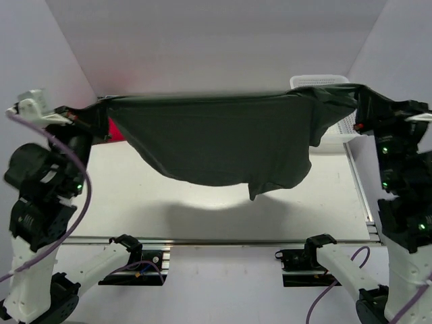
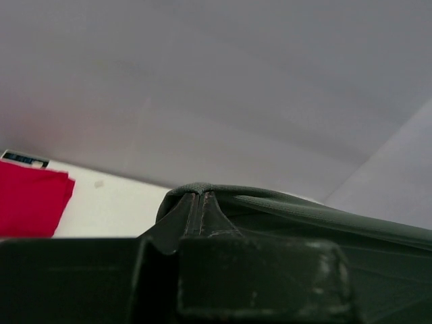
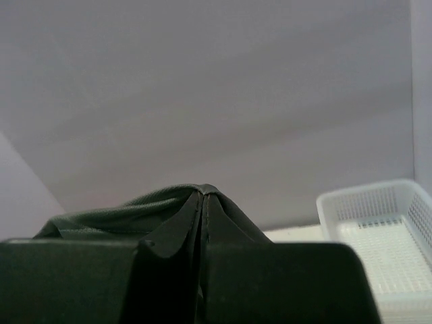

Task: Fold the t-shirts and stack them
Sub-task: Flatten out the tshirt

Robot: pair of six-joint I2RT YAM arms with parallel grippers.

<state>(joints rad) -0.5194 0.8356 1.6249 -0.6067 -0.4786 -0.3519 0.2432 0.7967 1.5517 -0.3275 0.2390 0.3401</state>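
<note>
From the top external view, the dark grey-green t-shirt (image 1: pixel 223 145) is hanging in the air above the table (image 1: pixel 169 209), stretched wide between the two arms. The left claw (image 1: pixel 101 111) is gripping its upper left corner and the right claw (image 1: pixel 358 101) is gripping its upper right corner, both raised well clear of the tabletop. The top edge is running nearly straight between them, while the body of the cloth is sagging in a curve with one lower corner drooping lowest. A patch of the red t-shirt (image 1: pixel 115 133) is showing just behind the hanging cloth near the left claw. The white mesh basket (image 1: pixel 337 135) is sitting at the far right, partly hidden by the cloth.

In the left wrist view, the left claw (image 2: pixel 201 196) is pressed together on a fold of the dark grey-green t-shirt (image 2: pixel 324 216), which is trailing off to the right. The red t-shirt (image 2: pixel 30 199) is lying flat on the table (image 2: pixel 115 202) at the left.

In the right wrist view, the right claw (image 3: pixel 204 196) is pinching the dark grey-green t-shirt (image 3: pixel 115 219), the cloth bunching over its tips and falling away to the left. The white mesh basket (image 3: pixel 378 229) is standing apart at the lower right
</note>
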